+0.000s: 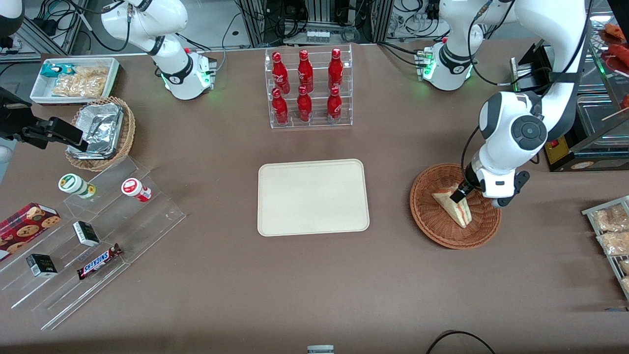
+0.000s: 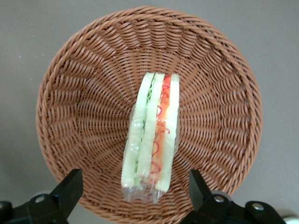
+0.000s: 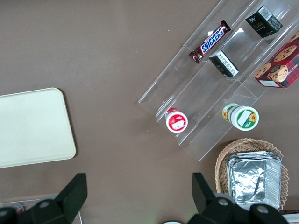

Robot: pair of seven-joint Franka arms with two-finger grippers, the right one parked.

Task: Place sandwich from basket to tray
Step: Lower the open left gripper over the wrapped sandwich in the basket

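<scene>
The sandwich (image 1: 453,207), a pale wedge in clear wrap with red, orange and green filling (image 2: 152,133), lies in the reddish-brown wicker basket (image 1: 432,221) toward the working arm's end of the table. My gripper (image 1: 471,192) hangs just above the basket, over the sandwich. It is open: in the left wrist view its two black fingers (image 2: 70,186) stand wide apart on either side of the sandwich's wrapped end, touching nothing, with the gripper (image 2: 134,186) midway over the basket (image 2: 84,70) weave. The cream tray (image 1: 275,221) lies bare at the table's middle.
A clear rack of red bottles (image 1: 308,88) stands farther from the front camera than the tray. A clear stepped stand with snacks (image 1: 93,231), a lighter basket with foil container (image 1: 100,130) and a white bin (image 1: 76,78) lie toward the parked arm's end. Packaged snacks (image 1: 609,231) sit at the working arm's table edge.
</scene>
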